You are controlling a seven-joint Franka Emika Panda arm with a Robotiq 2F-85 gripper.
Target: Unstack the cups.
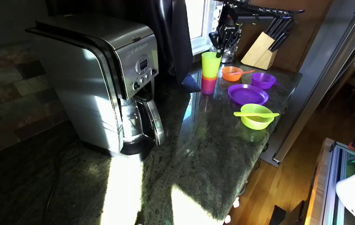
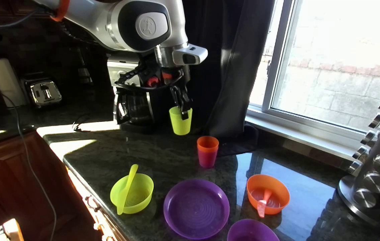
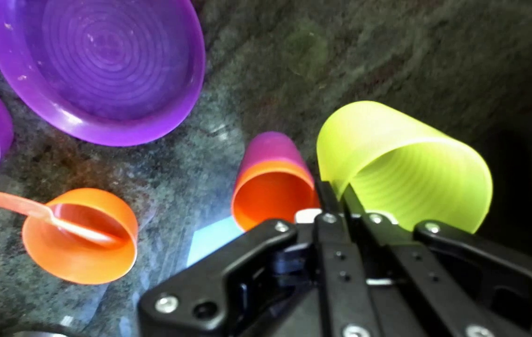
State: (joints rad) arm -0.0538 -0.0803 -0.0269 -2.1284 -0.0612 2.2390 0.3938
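lime-green cup (image 2: 178, 126): in the air above the counter (image 2: 163, 160), mouth up, held by its rim; in an exterior view it is farther off than the orange and magenta cups and to their left, apart from them.
gripper (image 3: 336, 191): pinching the wall of the lime-green cup at the rim, one finger (image 3: 355, 206) inside the mouth, the other against the outside.
orange cup (image 2: 207, 144): nested in a magenta cup (image 2: 208, 160), its rim showing above the magenta; the pair is upright on the counter.
purple plate (image 2: 196, 209): flat on the counter, nearer than the nested pair.
lime-green bowl (image 2: 141, 187): left of the plate; a lime-green utensil (image 2: 128, 187) lies across its rim, an end jutting past each side.
orange bowl (image 2: 272, 182): right of the plate; an orange utensil (image 2: 262, 205) leans in it, over the near rim.
purple bowl (image 2: 252, 232): nearest, just beside the plate on its right, cut off by the picture's edge.
steel coffee maker (image 1: 138, 67): in an exterior view, near and left, well apart from the cups, a glass carafe (image 1: 130, 118) at its base.
knife block (image 1: 260, 51): in an exterior view, at the far end, right of the gripper.
spice rack (image 2: 345, 189): in an exterior view, on the right, in front of the window (image 2: 337, 60).
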